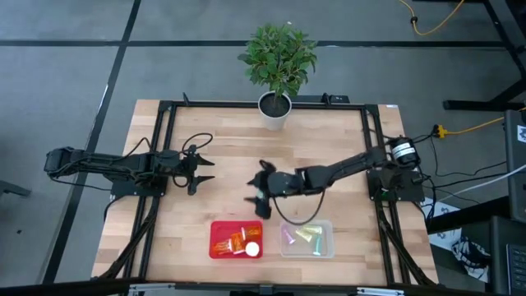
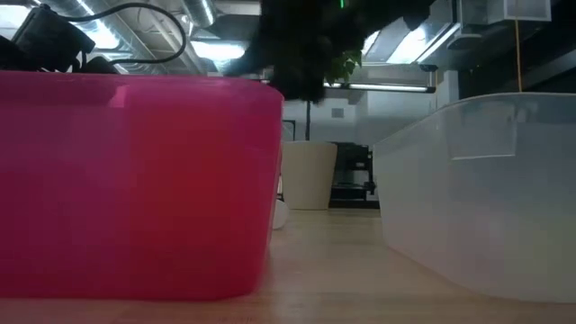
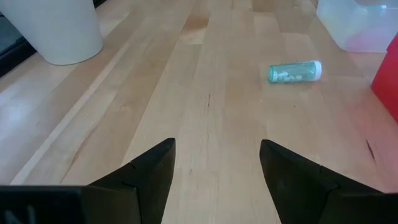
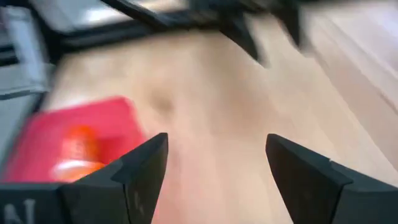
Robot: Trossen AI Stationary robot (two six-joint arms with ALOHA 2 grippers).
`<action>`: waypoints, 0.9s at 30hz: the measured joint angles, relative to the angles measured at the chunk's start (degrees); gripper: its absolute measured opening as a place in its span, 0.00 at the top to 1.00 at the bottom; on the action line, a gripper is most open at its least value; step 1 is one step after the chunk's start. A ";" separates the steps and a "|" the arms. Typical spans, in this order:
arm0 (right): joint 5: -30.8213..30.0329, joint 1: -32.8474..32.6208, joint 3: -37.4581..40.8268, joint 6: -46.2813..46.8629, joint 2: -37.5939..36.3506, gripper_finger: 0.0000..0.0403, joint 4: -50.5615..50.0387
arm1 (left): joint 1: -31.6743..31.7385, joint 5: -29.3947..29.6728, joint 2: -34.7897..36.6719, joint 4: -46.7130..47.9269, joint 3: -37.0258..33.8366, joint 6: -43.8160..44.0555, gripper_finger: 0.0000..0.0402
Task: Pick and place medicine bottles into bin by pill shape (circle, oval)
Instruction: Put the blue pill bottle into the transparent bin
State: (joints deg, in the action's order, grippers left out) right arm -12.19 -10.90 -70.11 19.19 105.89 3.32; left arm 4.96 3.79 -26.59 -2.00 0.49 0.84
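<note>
A teal medicine bottle (image 3: 294, 71) with a white cap lies on its side on the wooden table, just beyond the red bin (image 1: 237, 239); in the high view this bottle (image 1: 261, 203) shows close under my right gripper (image 1: 257, 186). That gripper (image 4: 217, 140) is open with nothing between its fingers, above the table beside the red bin (image 4: 74, 143). The red bin holds orange bottles (image 1: 238, 242). The clear bin (image 1: 307, 238) holds pastel bottles (image 1: 306, 237). My left gripper (image 1: 205, 170) waits open at the table's left, pointing toward the teal bottle (image 3: 217, 146).
A potted plant in a white pot (image 1: 274, 111) stands at the table's far edge. Both bins sit side by side at the near edge, red bin (image 2: 135, 180) left, clear bin (image 2: 486, 198) right. Bare wood lies between the two grippers.
</note>
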 joint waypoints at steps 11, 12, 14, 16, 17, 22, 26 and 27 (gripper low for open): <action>-0.31 4.37 0.04 19.62 1.98 0.32 -14.08 | 0.00 -0.02 0.00 -0.13 0.00 0.00 0.43; -0.28 4.37 0.04 19.73 2.30 0.32 -13.49 | 0.02 -0.02 0.00 -0.13 -0.02 0.00 0.43; -0.25 4.04 0.02 21.04 2.90 0.32 -13.25 | 0.01 -0.01 0.00 -0.13 -0.02 0.00 0.43; -0.14 3.77 0.02 22.58 3.65 0.32 -13.58 | 0.02 -0.02 0.00 -0.15 -0.02 0.00 0.43; 0.12 3.71 0.02 22.78 4.05 0.32 -13.73 | 0.01 -0.02 0.00 -0.13 -0.01 0.03 0.43; 2.83 3.72 -1.27 24.21 6.47 0.32 -14.79 | 0.02 -0.02 0.00 -0.14 -0.02 0.24 0.43; 2.80 3.72 -5.88 24.06 9.16 0.32 -20.40 | 0.01 -0.02 0.00 -0.15 -0.01 0.24 0.43; 2.81 3.72 -7.30 24.06 9.94 0.32 -22.91 | 0.02 -0.02 0.00 -0.15 -0.02 0.22 0.43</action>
State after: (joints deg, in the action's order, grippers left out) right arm -9.37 -7.18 -77.40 43.24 115.83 -19.59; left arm 4.97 3.77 -26.59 -2.15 0.47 1.06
